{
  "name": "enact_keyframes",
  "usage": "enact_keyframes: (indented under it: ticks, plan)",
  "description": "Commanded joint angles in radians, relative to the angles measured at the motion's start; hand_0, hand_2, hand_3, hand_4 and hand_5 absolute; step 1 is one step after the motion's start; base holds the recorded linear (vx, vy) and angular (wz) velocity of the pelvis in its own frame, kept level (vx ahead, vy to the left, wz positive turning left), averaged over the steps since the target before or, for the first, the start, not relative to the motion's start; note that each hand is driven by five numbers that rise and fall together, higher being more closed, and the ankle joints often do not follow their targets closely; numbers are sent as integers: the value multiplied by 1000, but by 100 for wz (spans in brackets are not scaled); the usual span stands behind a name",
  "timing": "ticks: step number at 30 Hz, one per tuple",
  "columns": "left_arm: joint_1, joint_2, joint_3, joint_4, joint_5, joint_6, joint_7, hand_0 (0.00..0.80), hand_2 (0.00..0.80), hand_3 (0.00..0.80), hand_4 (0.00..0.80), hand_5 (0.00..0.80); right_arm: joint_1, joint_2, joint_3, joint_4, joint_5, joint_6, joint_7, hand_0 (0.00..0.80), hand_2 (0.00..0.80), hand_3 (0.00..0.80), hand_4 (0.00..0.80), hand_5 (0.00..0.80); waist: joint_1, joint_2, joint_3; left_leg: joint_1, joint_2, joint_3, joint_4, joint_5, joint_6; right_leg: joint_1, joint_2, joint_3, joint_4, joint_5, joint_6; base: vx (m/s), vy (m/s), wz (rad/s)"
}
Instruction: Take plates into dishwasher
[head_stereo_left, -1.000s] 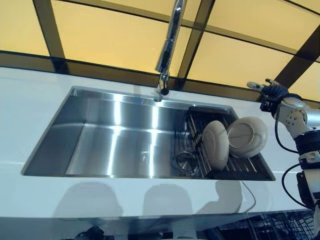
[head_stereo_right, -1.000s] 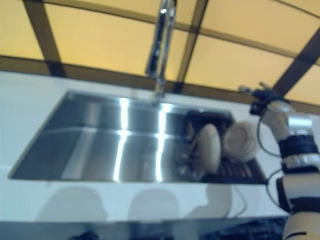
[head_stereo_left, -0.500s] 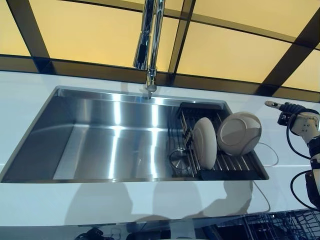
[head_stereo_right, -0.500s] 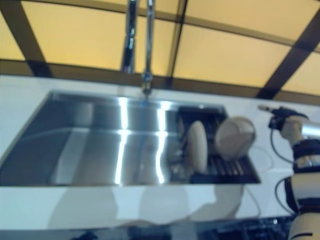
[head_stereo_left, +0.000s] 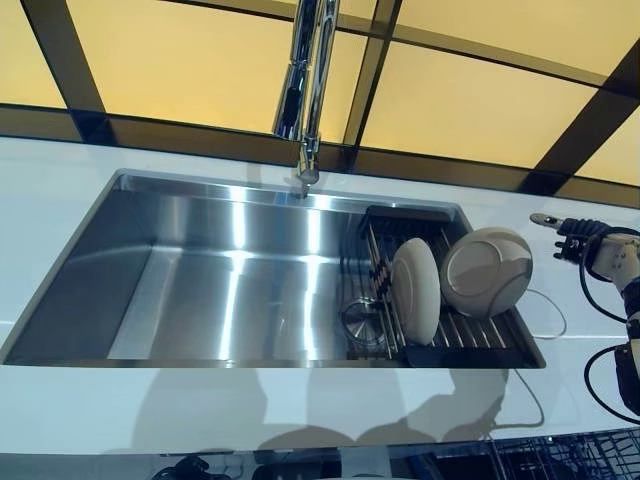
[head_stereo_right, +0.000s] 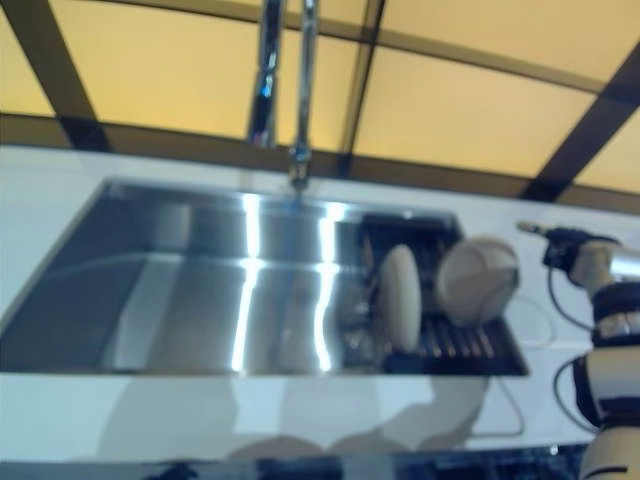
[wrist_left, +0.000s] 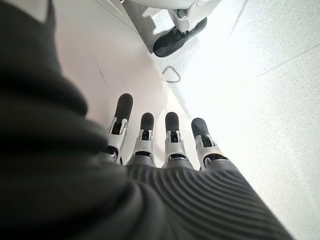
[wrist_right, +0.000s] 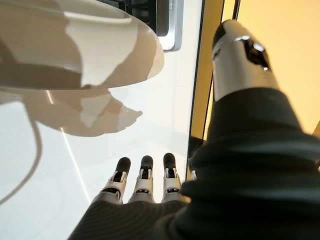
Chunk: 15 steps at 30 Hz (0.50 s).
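Observation:
Two cream plates stand in a dark dish rack (head_stereo_left: 470, 338) at the sink's right end. One plate (head_stereo_left: 415, 290) is upright on its edge, the other plate (head_stereo_left: 487, 272) leans back to its right. My right hand (head_stereo_left: 575, 232) hovers open over the white counter, just right of the leaning plate and apart from it. In the right wrist view that plate's rim (wrist_right: 75, 50) shows past my straight fingers (wrist_right: 145, 175). My left hand (wrist_left: 150, 145) appears in its own wrist view and at the bottom edge of the left eye view, open and holding nothing.
A steel sink (head_stereo_left: 220, 270) fills the middle of the white counter (head_stereo_left: 60, 190), with a tall faucet (head_stereo_left: 305, 90) behind it. A small round metal piece (head_stereo_left: 362, 322) lies beside the rack. A dark wire dishwasher basket (head_stereo_left: 560, 455) shows below the counter's front edge at the right.
The camera has shifted, so the whole scene moved in view. My right hand has dropped from near the back wall to beside the leaning plate. The plates have not moved.

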Motion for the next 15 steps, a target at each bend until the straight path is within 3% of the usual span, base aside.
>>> enact_keyframes:
  ticks: [1, 15]
  plan:
    - [-59, -3, -15, -15, -11, -50, 22, 0, 0, 0, 0, 0, -45, -53, -23, -50, 38, -52, 10, 0, 0, 0, 0, 0, 35, 51, -9, 5, 23, 24, 4, -51, -41, 10, 59, -6, 69, -91, 17, 0, 0, 0]
    - [-61, -9, -14, -19, -13, -44, 24, 0, 0, 0, 0, 0, -30, -41, 5, -46, -81, -24, 78, 0, 0, 0, 0, 0, 36, 52, 0, 8, 24, 31, 10, -54, -42, 27, 59, -6, 69, -103, 12, 0, 0, 0]
